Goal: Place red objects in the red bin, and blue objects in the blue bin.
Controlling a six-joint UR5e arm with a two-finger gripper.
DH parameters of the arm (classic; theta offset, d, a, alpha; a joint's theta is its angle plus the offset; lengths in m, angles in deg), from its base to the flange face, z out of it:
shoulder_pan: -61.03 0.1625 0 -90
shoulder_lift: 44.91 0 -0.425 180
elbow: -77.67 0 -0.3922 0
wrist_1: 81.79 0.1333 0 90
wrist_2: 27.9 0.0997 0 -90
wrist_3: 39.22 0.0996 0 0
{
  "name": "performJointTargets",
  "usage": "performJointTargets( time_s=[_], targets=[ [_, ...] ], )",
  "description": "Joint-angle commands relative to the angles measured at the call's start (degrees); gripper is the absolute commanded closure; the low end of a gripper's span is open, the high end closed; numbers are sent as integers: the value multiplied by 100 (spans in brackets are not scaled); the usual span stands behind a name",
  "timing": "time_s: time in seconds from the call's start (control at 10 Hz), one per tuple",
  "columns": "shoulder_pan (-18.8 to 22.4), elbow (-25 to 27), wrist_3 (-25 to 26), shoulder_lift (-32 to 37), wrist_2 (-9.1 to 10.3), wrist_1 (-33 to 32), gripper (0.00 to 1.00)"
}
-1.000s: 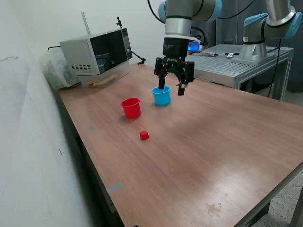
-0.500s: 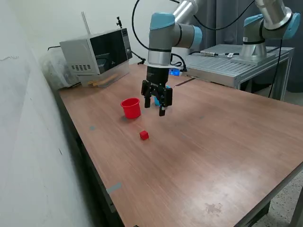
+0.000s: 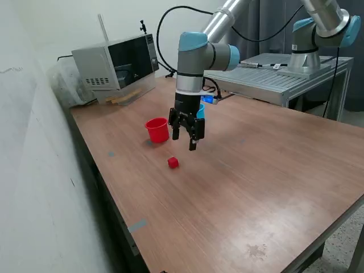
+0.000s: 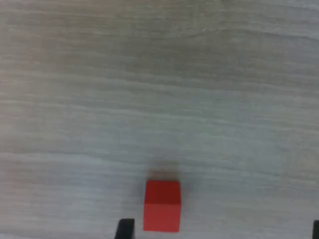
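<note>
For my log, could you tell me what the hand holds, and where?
Nothing: the hand hangs open above the table, the red cube lying ungrasped.

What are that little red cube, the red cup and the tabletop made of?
The red cube looks like solid painted wood or matte plastic: flat even colour, crisp edges, no gloss. I can't tell which. The red cup looks like smooth moulded plastic, with a thin rolled rim and uniform colour. The table looks like wood-grain laminate: streaked grain pattern with a faint sheen.

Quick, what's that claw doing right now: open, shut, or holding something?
Gripper: open, holding nothing, hanging above the table near the red cube.
</note>
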State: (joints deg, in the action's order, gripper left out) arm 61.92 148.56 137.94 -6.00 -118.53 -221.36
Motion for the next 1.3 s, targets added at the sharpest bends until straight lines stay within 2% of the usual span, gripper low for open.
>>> performJointTargets(
  time_s=[0.0,0.6,1.2],
  targets=[
    [34,-83,3,-243,19,-167,0],
    [26,-496,-6,-630,19,-387,0],
    [-141,-532,-23,-726,28,-492,0]
  ],
)
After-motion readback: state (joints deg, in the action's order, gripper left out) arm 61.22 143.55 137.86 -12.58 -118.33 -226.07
